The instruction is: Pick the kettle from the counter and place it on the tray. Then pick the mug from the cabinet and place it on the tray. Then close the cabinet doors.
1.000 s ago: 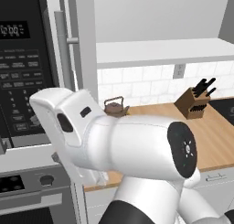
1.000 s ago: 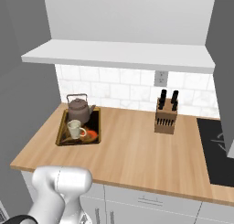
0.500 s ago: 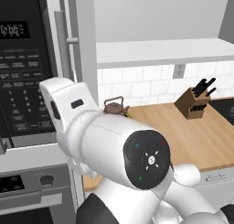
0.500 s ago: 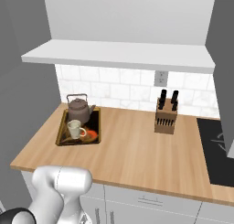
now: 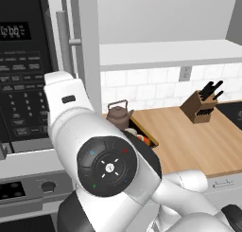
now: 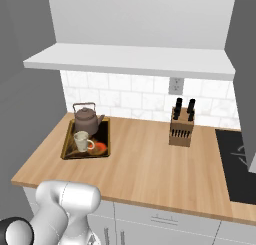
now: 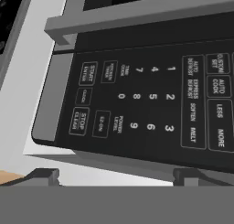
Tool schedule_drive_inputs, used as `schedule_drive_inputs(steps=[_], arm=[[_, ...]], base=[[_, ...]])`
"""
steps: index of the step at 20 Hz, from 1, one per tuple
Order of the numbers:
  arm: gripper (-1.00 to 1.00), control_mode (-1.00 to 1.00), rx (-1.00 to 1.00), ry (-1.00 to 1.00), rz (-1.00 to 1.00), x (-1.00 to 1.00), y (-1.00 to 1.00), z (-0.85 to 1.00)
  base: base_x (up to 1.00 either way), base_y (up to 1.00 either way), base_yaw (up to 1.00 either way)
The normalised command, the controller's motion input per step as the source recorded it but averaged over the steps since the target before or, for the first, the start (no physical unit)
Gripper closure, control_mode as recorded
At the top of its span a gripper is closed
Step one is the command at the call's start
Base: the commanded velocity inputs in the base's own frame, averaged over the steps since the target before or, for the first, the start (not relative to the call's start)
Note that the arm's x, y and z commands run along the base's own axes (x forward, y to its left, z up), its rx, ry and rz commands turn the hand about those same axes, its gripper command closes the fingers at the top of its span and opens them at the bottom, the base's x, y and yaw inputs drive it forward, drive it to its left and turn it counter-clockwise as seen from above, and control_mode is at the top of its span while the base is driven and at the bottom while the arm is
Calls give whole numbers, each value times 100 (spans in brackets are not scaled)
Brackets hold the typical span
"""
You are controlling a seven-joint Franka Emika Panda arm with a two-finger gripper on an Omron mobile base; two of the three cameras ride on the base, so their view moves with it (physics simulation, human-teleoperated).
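I have the kettle point(image 6: 87, 120) and the mug point(image 6: 81, 141) both standing on the tray point(image 6: 66, 144) at the surface's point(image 6: 150, 164) back left corner, so I judge both placements done. What's left is shutting the cabinet doors point(image 5: 87, 46). My gripper point(image 7: 116, 175) faces the microwave keypad point(image 7: 151, 99), jaws wide, holding nothing.

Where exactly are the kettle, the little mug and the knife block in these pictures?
kettle point(image 6: 86, 120): right base view, on its round body.
mug point(image 6: 81, 141): right base view, on its cream side wall.
knife block point(image 6: 180, 130): right base view, on its wooden front face.
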Motion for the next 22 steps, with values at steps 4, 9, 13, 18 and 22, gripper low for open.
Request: schedule_drive_inputs(steps=[4, 9, 13, 18, 22], arm=[[-100, -100, 0, 0, -13, 38, -21, 12], [-100, -100, 0, -3, -14, 23, -43, 1], [-100, -100, 0, -5, -17, 20, -67, 0], [-100, -100, -1, -4, -20, 21, -71, 0], [-100, -100, -1, 0, -21, 40, -66, 0]], base=[[0, 0, 0], [0, 0, 0], [0, 0, 0], [0, 0, 0], [0, 0, 0]])
